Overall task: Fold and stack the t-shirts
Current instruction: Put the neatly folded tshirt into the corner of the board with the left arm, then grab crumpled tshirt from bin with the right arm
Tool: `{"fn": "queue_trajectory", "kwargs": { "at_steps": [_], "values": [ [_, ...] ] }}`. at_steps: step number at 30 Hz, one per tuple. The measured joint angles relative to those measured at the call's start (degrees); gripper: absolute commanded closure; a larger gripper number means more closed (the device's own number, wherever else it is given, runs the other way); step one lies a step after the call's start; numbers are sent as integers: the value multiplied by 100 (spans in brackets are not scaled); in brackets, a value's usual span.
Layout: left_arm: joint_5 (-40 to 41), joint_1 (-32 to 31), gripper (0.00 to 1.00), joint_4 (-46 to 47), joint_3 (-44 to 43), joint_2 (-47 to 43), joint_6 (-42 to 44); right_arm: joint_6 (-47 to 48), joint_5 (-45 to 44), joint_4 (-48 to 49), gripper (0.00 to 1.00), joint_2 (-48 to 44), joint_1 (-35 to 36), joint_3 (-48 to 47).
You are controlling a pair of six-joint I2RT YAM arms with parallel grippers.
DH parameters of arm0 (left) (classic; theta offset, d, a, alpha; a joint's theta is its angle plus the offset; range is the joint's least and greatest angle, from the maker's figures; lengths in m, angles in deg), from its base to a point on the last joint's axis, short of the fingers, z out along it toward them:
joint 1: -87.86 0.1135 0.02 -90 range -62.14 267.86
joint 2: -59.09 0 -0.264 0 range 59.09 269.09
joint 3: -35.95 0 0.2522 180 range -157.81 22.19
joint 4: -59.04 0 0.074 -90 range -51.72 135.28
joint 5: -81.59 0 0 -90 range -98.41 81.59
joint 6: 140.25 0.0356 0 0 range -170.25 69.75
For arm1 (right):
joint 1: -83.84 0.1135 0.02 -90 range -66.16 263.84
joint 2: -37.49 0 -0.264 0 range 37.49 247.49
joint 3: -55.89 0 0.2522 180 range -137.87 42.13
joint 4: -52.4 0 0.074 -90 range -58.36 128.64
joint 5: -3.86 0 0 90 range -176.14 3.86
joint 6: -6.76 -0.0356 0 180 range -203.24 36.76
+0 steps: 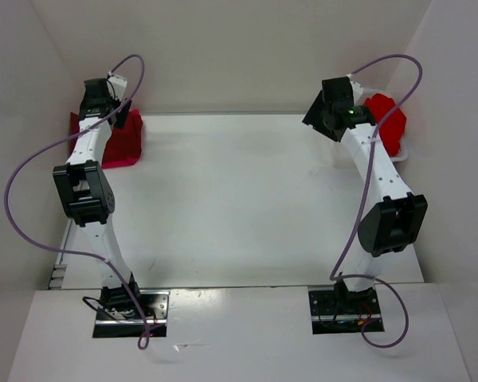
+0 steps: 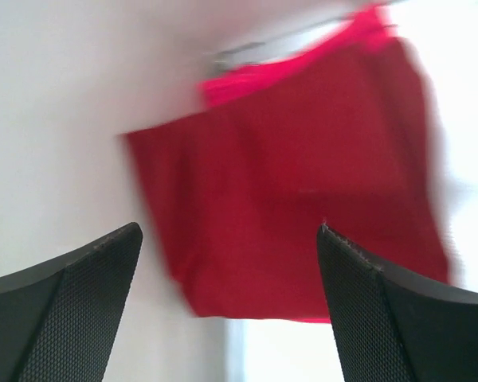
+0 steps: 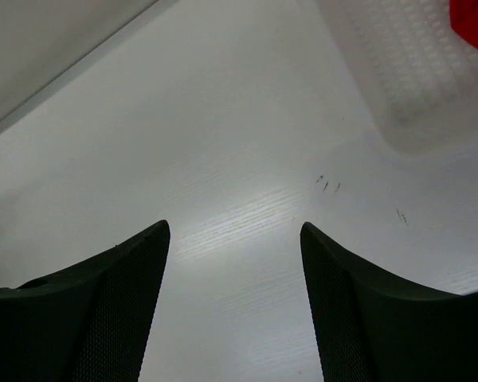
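Right now my left gripper (image 2: 229, 232) hangs over the folded pile (image 1: 123, 147) in the upper left of the overhead frame. Its fingers are spread wide with nothing between them. In its wrist view the pile fills the centre and right of the frame as a tilted rectangle. A brighter pinkish edge peeks out at the top from under a darker red layer. The picture is blurred, but I read that as two t-shirts stacked.

My right gripper (image 3: 235, 229) is also parted and holds nothing, with only bare table (image 1: 239, 199) beneath it. The move I expect next turns on the bright red t-shirt (image 1: 390, 123), which sits bunched in the white basket (image 3: 406, 72) at the upper right of the overhead frame. In the right wrist view the basket lies above and to the right of the fingers, and the cloth shows only as a scrap in the extreme top right corner. So the shirt is ahead and to the right of that gripper, and the right arm is much nearer than the left. The shirt is crumpled, so I can read no long axis.

My count is three t-shirts by my reckoning, one basket, two arms and two grippers.
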Motion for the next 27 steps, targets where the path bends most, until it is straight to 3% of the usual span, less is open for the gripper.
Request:
{"fn": "queue_trajectory", "kwargs": {
  "at_steps": [5,11,27],
  "values": [
    [-289,-361,1,-310,50,120,-323,-63,-107,-13,28,83,-63,-85],
    [-68,-717,1,-409,-157,717,-763,-81,-96,33,28,48,-63,343],
    [629,-570,1,-136,-162,1054,-1178,-74,-33,83,28,-361,-63,920]
  ]
}}
